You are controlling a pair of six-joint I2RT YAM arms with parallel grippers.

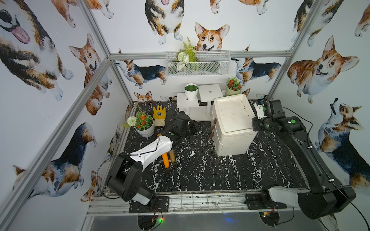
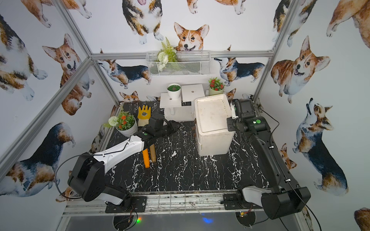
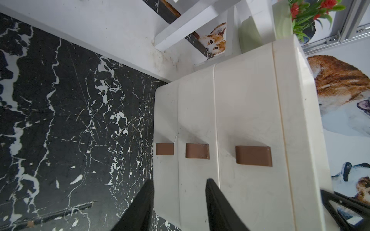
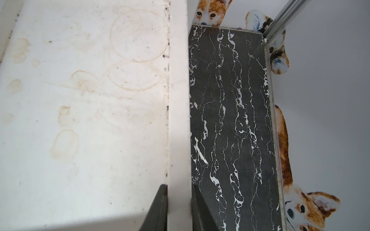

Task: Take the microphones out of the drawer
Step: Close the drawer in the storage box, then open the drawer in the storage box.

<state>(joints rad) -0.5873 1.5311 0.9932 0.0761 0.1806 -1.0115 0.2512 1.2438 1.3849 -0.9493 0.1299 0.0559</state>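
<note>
Drawers (image 3: 246, 120) shut, cream with brown handles (image 3: 253, 156); left claw (image 3: 179, 186) apart facing them, right claw (image 4: 178, 192) clamped on cabinet rim (image 4: 178, 100)

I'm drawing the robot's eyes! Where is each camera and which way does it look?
Top views: high behind the left arm and right arm, looking down on the table; both show.
Left wrist: on that arm, facing the cabinet handles; open left pincer shows.
Right wrist: on that arm, looking along the cabinet top; right pincer clamps its rim.
Shared: all see the cabinet.
</note>
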